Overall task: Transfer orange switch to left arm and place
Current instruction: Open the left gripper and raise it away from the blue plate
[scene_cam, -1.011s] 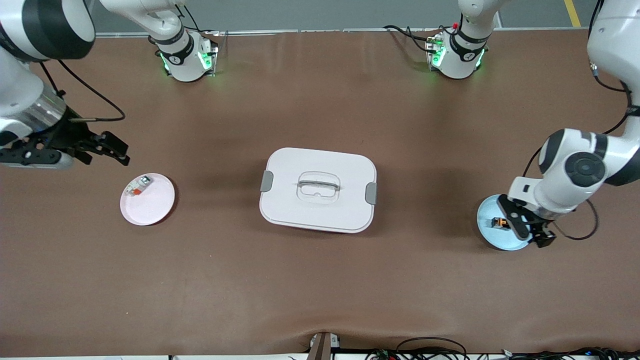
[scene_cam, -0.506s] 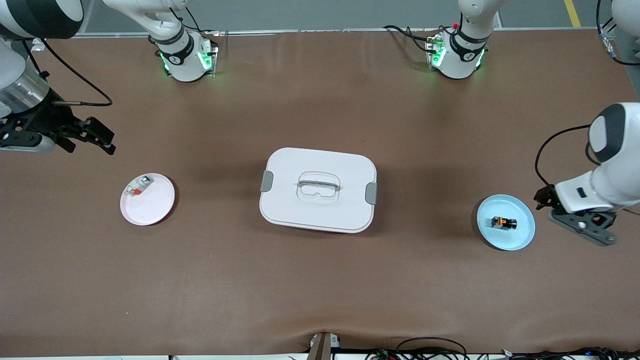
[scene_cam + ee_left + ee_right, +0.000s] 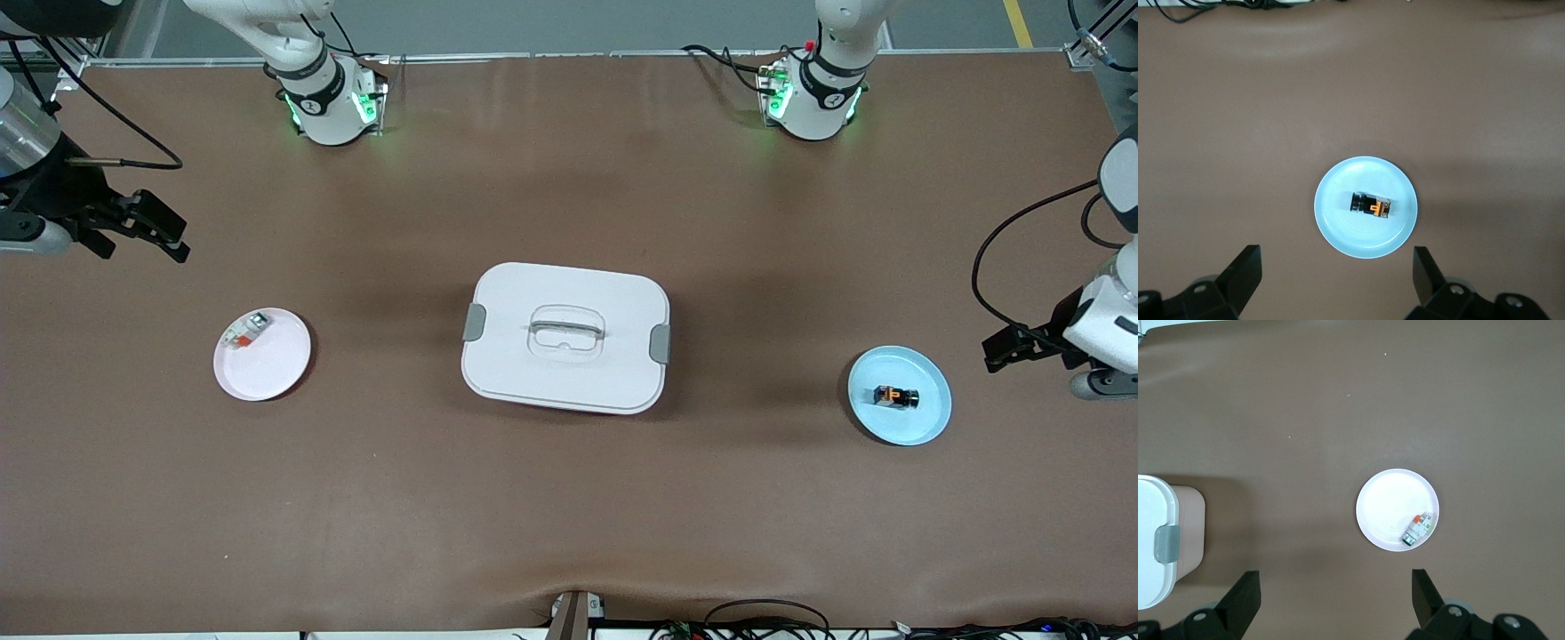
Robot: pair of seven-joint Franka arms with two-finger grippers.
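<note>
Two of my grippers hang with jaws spread wide and empty: the left gripper over bare table beside the blue plate, half cut off in the front view, the right gripper over its own end. The orange switch lies on that plate, well apart from the box.

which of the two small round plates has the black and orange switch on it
The light blue plate toward the left arm's end holds the orange switch; the pink plate holds a white-grey piece.

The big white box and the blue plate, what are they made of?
The box looks like matte white plastic: rounded moulded corners, grey clip latches. The blue plate under the orange switch seems smooth plastic too, evenly pale with a thin rim, though glazed ceramic is possible.
</note>
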